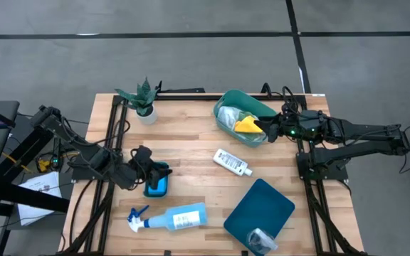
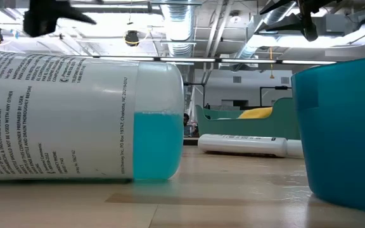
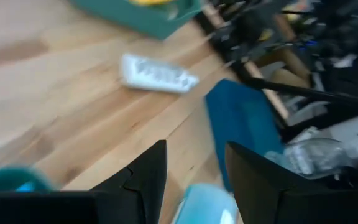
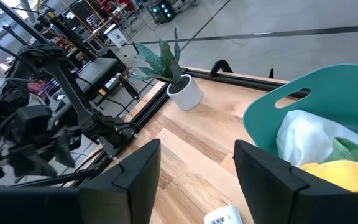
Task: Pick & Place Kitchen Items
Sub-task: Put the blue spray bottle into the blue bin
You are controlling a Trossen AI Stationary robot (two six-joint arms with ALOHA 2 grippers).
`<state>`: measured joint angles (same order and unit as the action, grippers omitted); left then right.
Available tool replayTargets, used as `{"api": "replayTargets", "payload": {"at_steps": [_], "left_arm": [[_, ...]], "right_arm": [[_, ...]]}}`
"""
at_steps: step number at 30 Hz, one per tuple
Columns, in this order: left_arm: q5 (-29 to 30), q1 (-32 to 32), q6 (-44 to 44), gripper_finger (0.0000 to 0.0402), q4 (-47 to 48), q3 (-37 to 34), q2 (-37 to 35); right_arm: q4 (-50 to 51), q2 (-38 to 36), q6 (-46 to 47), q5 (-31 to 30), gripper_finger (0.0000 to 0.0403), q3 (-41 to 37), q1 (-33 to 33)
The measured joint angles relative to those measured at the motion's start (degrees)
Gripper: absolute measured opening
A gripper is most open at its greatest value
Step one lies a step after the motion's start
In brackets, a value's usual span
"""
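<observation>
A: Wooden desk (image 1: 191, 153) first. What sits in the teal tub (image 1: 228, 102) at its far right?

B: The cloths: a yellow cloth (image 1: 248, 126) on top, a white cloth (image 4: 306, 137) and a green cloth (image 4: 353, 152) beside it. That part looks done, I'd judge.

A: And what is left out on the desk?

B: The blue flat piece (image 1: 260, 212) at the near edge, with the crinkled silver cup (image 1: 262, 240) lying on its near corner. The pale-blue spray bottle (image 1: 173, 217) lies on its side near the front. The small white bottle (image 1: 232, 162) lies in the middle, and a blue sponge (image 1: 156, 186) is at the left. So most of the work remains.

A: The arms?

B: The left tool (image 1: 146, 168) is well above the sponge, fingers spread and pinching nothing in its wrist view. The right tool (image 1: 270, 126) hangs at the tub's rim, fingers apart and empty.

A: And the potted plant (image 1: 144, 103)?

B: Upright at the far left, apart from everything.
</observation>
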<state>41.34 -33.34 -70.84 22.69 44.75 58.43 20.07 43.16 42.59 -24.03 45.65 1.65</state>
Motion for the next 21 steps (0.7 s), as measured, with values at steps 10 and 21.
{"api": "replayTargets", "payload": {"at_steps": [10, 21], "left_arm": [[3.42, 0.16, 22.99, 0.0158, -15.82, 0.0, 0.0], [3.63, 3.16, 42.66, 0.0158, -36.02, 0.0, 0.0]], "right_arm": [[-1.67, 0.0, 0.54, 0.2, 0.0195, 0.0, -0.24], [-2.62, 0.0, 0.52, 0.22, 0.0195, 0.02, -0.26]]}}
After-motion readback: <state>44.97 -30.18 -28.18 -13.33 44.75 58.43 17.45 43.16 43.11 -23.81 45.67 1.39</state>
